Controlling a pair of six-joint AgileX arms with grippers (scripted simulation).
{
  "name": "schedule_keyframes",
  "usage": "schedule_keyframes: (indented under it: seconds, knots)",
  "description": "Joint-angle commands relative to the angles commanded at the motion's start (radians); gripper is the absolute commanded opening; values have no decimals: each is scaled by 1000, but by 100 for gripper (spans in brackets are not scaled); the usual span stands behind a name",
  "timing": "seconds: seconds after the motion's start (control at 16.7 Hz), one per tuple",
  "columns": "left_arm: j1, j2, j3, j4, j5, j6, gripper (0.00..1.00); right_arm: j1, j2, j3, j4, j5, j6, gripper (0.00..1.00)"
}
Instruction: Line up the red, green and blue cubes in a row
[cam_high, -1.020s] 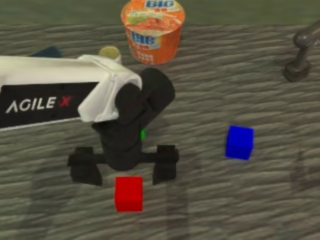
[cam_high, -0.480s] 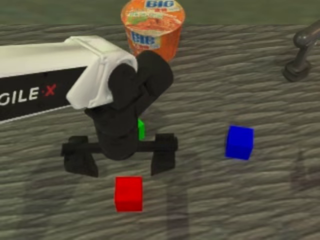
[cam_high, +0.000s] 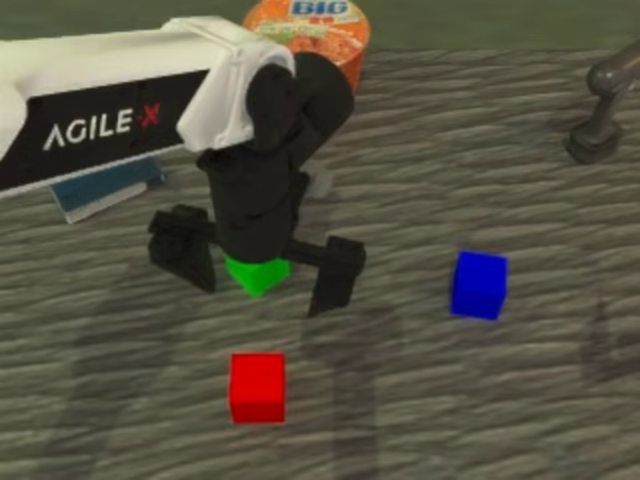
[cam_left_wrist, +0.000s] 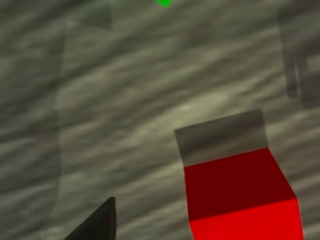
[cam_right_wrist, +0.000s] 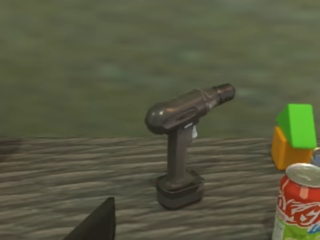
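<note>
The left end effector (cam_high: 262, 262) hovers with fingers spread wide astride the green cube (cam_high: 258, 274), apparently positioned to seize it, while the red cube (cam_high: 257, 386) and blue cube (cam_high: 479, 284) lie apart on the surface (cam_high: 450, 400).

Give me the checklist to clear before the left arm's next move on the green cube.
1. Left hand open: ok, fingers spread wide.
2. Green cube between the fingers: ok, touching neither.
3. Hand low enough to close on it: cannot tell.
4. Red cube clear of the hand: ok, apart, nearer the table's front edge.
5. Blue cube clear: ok, well off to the right.
6. Right arm out of the way: ok, absent from the top view.
</note>
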Motion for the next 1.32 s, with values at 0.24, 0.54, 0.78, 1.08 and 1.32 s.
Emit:
schedule_keyframes:
  seconds: [0.24, 0.54, 0.78, 1.08, 1.32]
  knots:
    - [64, 136, 176, -60, 9, 337, 100, 0, 0, 0, 0, 0, 0, 100]
    - [136, 261, 359, -110, 14, 672, 100, 0, 0, 0, 0, 0, 0, 100]
    - [161, 290, 415, -119, 14, 756, 100, 0, 0, 0, 0, 0, 0, 100]
    - [156, 287, 410, -114, 14, 754, 100, 0, 0, 0, 0, 0, 0, 100]
    - [160, 327, 334, 1, 15, 754, 100, 0, 0, 0, 0, 0, 0, 100]
